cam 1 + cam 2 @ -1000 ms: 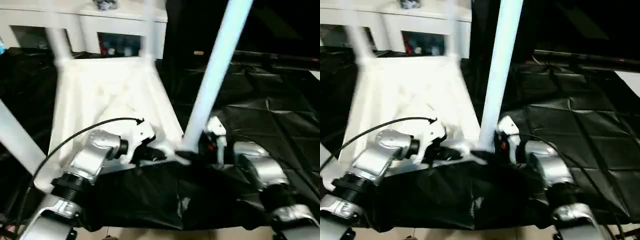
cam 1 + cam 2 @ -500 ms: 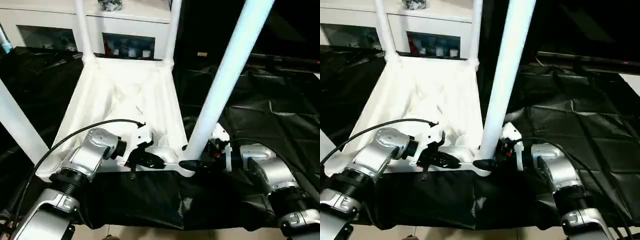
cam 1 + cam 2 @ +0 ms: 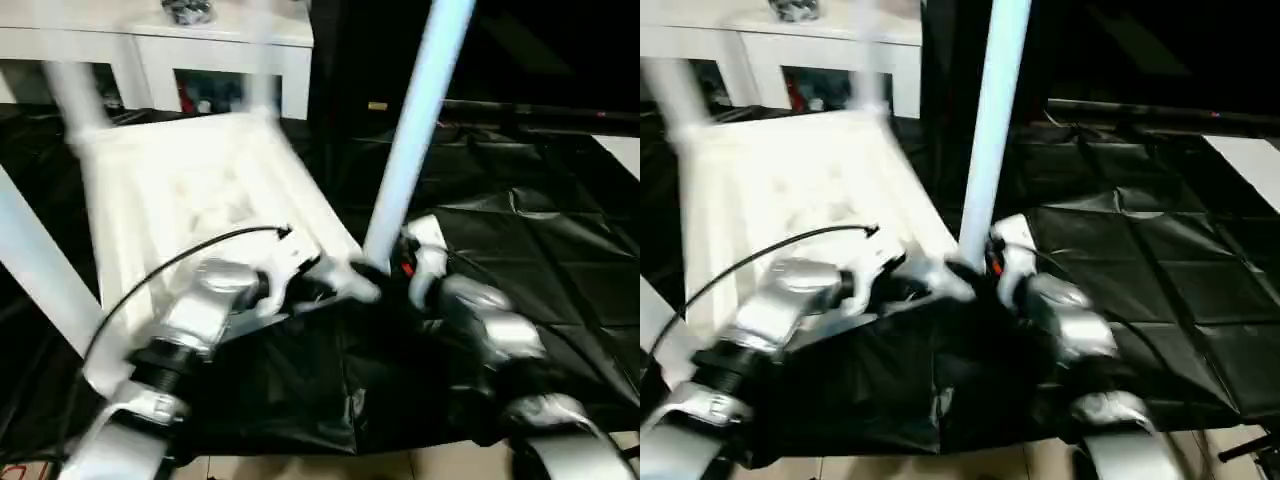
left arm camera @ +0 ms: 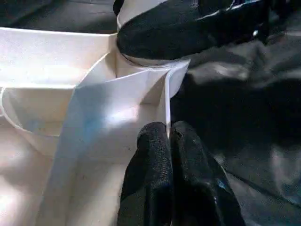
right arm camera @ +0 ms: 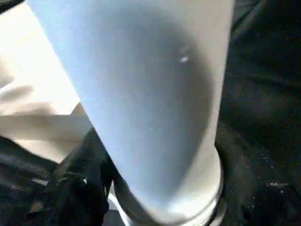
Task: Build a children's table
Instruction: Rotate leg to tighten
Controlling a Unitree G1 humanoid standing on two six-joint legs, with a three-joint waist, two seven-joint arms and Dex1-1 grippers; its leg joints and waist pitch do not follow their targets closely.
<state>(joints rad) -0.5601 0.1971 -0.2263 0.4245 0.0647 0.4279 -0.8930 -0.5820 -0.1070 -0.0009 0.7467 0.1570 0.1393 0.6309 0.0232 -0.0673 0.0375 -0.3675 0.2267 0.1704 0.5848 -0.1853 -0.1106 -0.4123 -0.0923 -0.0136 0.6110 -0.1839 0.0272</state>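
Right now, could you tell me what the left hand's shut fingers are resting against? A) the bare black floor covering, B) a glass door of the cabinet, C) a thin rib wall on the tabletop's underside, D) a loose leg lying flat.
C: the left wrist view shows the left hand, fingers together, pressed against a thin rib wall of the tabletop beside the corner socket.

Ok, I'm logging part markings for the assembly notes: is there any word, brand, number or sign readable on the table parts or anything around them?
None can be read.
tabletop: plain white, no marking.
nearest leg: plain, no label.
cabinet: the coloured items behind its glass are too blurred to read.
small yellowish tag on the dark background: too small and blurred to read.
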